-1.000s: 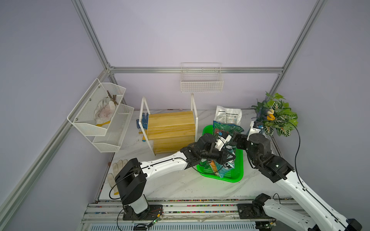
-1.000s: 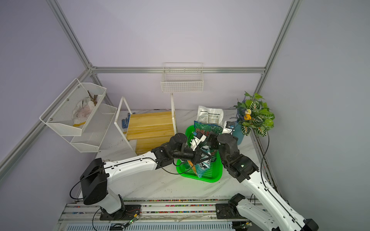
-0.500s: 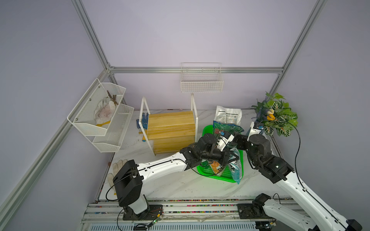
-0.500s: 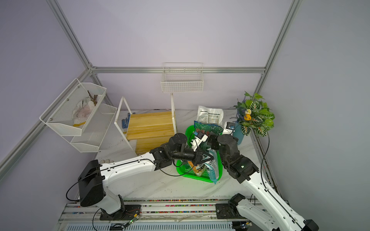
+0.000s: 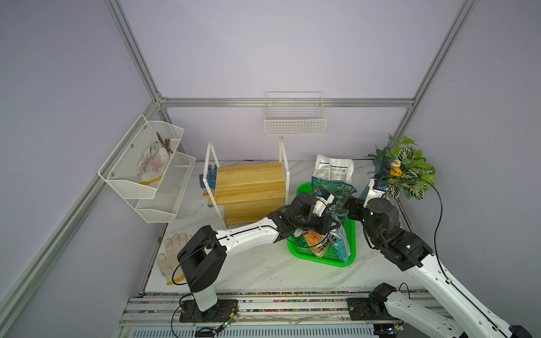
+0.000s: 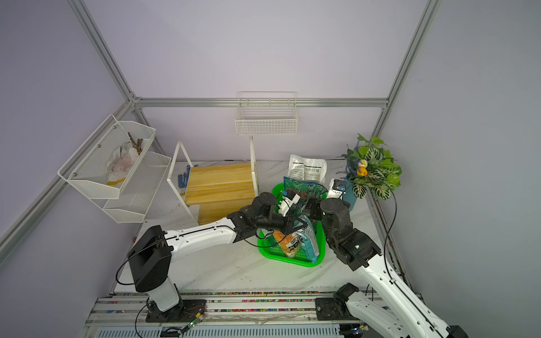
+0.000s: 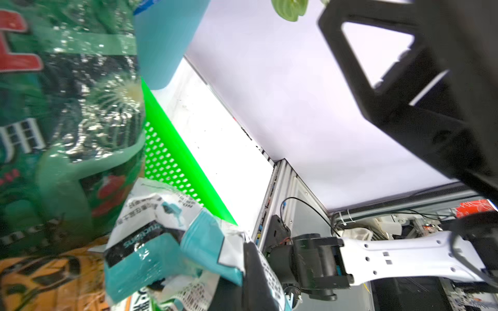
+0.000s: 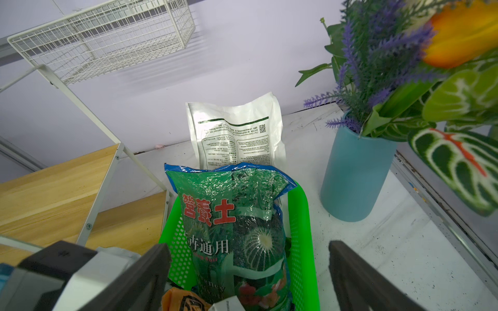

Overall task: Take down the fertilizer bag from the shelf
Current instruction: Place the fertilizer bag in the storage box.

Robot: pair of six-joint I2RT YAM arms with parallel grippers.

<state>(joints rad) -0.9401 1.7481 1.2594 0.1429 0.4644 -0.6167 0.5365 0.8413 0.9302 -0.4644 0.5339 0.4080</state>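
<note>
Fingers of the left gripper [image 5: 329, 226] are pinching a teal-and-white bag [image 5: 339, 241] inside the green basket [image 5: 322, 257], right of the shelf [image 5: 248, 190]; the right gripper [image 8: 248, 272] is hovering spread wide, holding nothing.

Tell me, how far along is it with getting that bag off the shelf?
Mostly done: the shelf boards show no bag. In hand: the left pincer is shut on a teal-and-white bag standing in the green basket. Left: letting go. The right pincer hangs open.
</note>
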